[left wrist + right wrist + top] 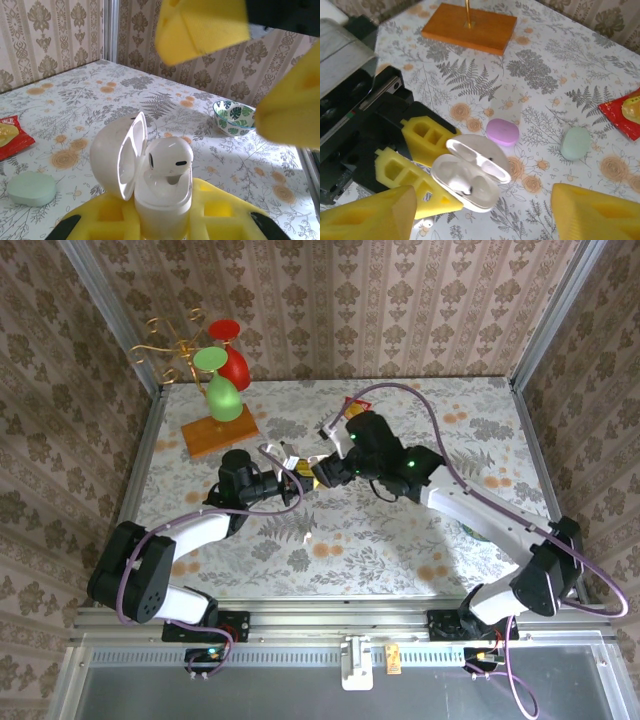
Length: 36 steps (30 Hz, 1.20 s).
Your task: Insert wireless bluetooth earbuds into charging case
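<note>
The left gripper [165,220] is clamped on the lower half of the white charging case [150,180], with one yellow finger [427,135] pressed on each side of it. The case stands upright with its lid swung open to the side. One white earbud [170,157] sits in the case body, and its round head stands above the rim. From the right wrist camera the earbud is only a pale shape with a dark spot inside the open case, so I cannot tell there how deep it sits.

The right gripper [484,200] hangs just above the case. Its two yellow fingers are wide apart, they hold nothing, and they do not touch the case or the earbud.

On the table [400,540] just behind the case lies a closed purple case [502,131]. A closed pale green case [575,142] lies a little farther from the white case. Beyond the green case is a red packet [625,112]. An orange wooden base [470,27] stands well apart from the case, toward the back wall. A small bowl with a green leaf pattern [232,117] stands well apart from the case on its other side.
</note>
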Tool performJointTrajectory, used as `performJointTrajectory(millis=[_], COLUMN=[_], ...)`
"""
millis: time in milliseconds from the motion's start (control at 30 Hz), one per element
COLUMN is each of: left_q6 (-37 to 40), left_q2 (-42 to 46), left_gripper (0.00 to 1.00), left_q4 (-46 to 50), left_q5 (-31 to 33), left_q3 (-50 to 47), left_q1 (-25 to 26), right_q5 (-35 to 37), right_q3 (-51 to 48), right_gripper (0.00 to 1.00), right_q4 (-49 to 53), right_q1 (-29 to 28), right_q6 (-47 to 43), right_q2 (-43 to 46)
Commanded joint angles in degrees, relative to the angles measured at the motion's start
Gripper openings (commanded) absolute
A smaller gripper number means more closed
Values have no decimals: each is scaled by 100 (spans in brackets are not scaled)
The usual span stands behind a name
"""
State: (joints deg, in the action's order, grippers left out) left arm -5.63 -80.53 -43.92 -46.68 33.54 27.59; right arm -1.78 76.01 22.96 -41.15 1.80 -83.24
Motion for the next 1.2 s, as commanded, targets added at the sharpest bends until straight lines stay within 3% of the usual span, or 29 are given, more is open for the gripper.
performJointTrajectory(millis=[0,167,400,667,1167], left_q6=[41,26,26,0,-112], left_q2=[63,92,90,114,130], left_gripper=[7,8,7,8,7], left_q4=[-306,-443,-477,-477,-546], left_q5=[-166,-233,-282,-294,-162], left_q3=[50,-5,14,39,78], left_q1=[-35,-40,-36,-37,-68], right_q5=[-910,-1647,-1748,-1207,-929], right_q3=[-244,-385,-166,50,-211], right_gripper=[78,84,86,83,81], right_q4=[-325,-475,-384,-18,218], right_q1=[294,546,543,578,801], right_q6=[718,1185,1287,1261,967], right_q2=[199,128,-182,-423,-85])
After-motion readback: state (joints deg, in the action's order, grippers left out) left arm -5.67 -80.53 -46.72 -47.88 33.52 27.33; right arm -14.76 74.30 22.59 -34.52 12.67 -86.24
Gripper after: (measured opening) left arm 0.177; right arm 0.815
